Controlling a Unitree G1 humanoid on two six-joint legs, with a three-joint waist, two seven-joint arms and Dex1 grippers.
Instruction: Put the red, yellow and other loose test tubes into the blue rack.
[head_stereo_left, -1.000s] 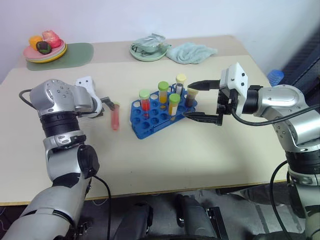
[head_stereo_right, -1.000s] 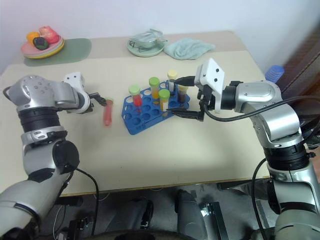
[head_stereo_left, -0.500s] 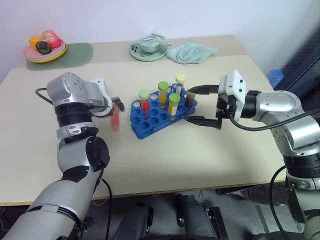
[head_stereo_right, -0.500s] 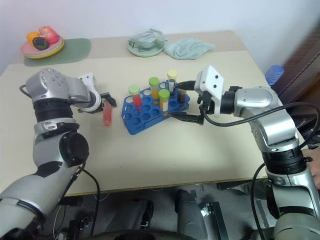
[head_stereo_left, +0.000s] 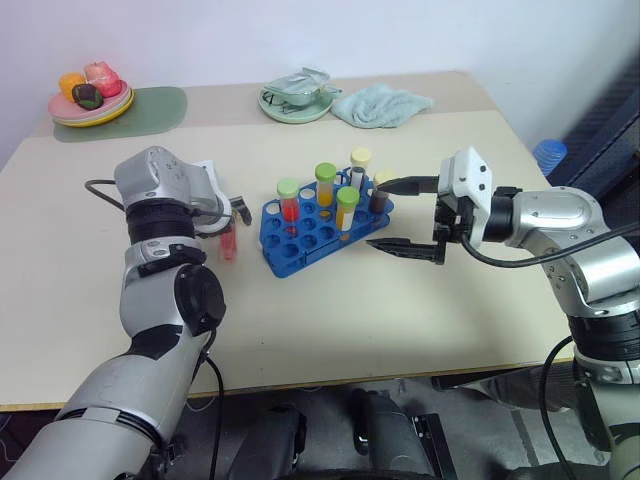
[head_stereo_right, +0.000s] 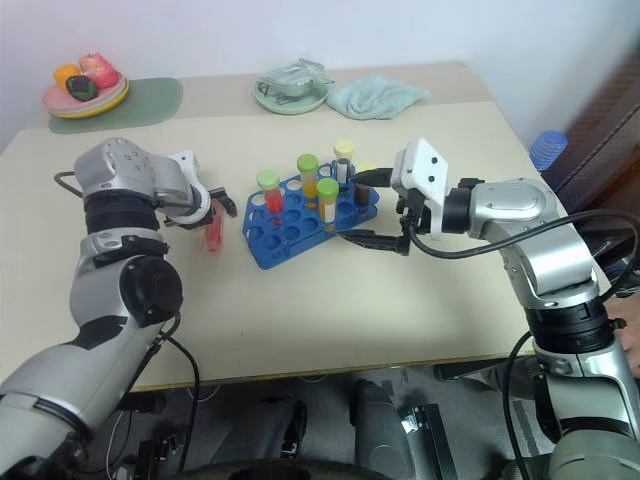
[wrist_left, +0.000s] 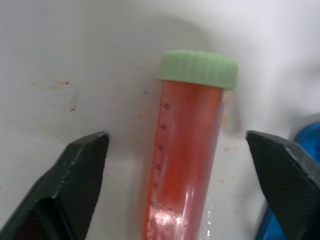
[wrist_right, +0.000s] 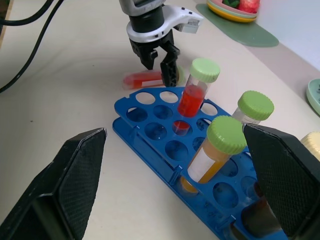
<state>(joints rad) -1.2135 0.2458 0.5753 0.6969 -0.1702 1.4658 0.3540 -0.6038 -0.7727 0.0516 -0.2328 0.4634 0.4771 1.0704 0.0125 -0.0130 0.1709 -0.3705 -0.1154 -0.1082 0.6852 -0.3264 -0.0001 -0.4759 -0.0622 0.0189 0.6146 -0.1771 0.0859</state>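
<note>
The left gripper (wrist_left: 175, 165) straddles a red test tube (wrist_left: 187, 150) lying on the worktop (head_stereo_left: 330, 300) beside the blue rack (head_stereo_left: 315, 232), fingers apart, not touching. The right gripper (head_stereo_left: 405, 215) hangs wide open, empty, beside the rack.

A pale beige bench (head_stereo_left: 330, 300) runs back to a plain white wall (head_stereo_left: 300, 35). Along its far edge lie a green mat (head_stereo_left: 150, 108) bearing a stack of plates (head_stereo_left: 90, 105) with toy food, a light green dish (head_stereo_left: 296, 100) and a crumpled pale blue cloth (head_stereo_left: 385, 105). Dark floor (head_stereo_left: 470, 430) lies below the near edge.
</note>
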